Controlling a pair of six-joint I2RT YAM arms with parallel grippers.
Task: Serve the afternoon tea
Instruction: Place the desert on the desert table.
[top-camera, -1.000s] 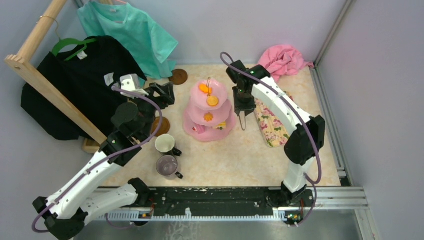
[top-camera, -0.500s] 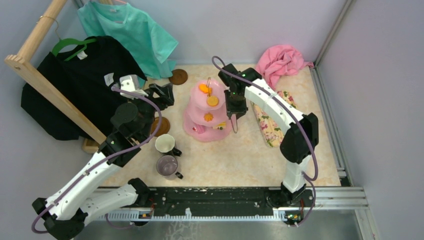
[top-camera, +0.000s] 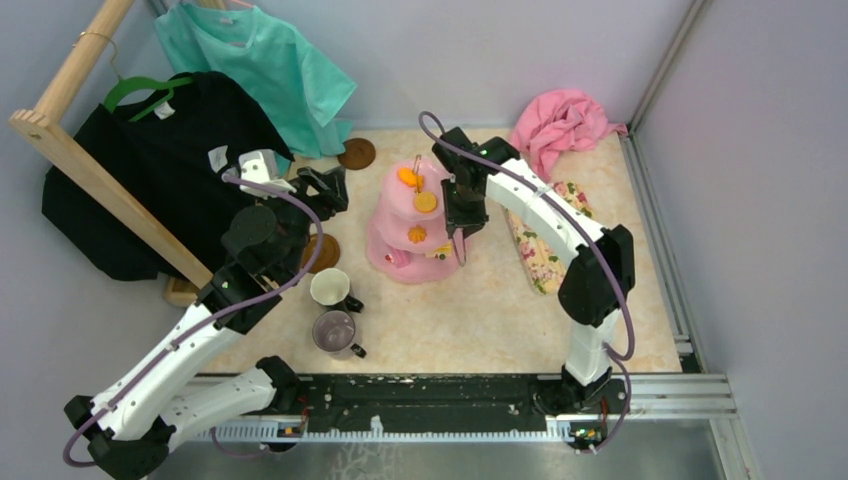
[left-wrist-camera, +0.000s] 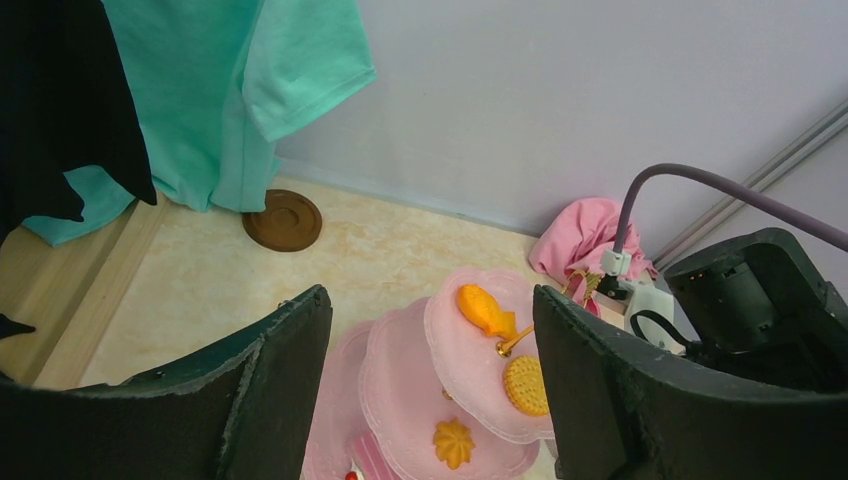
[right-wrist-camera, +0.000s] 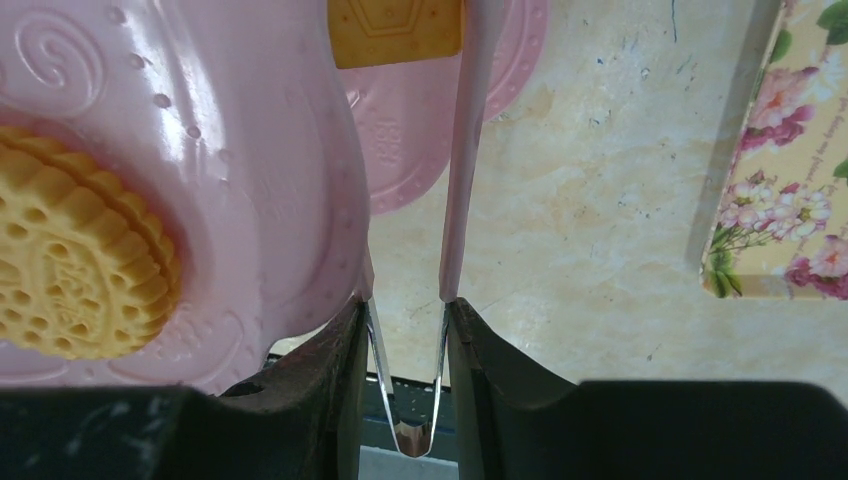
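Right end effector (right-wrist-camera: 405, 322) pinches slim tongs (right-wrist-camera: 456, 180) just beside the pink cake stand (top-camera: 380, 242), mid-bench toward the far edge; left end effector (left-wrist-camera: 430, 300) hangs wide open, empty, over the left side.

The claw (right-wrist-camera: 407, 335) gripped metal tongs (right-wrist-camera: 463, 170) at the edge of the pink stand (right-wrist-camera: 255, 140). A round biscuit (right-wrist-camera: 75, 255) lay on it.
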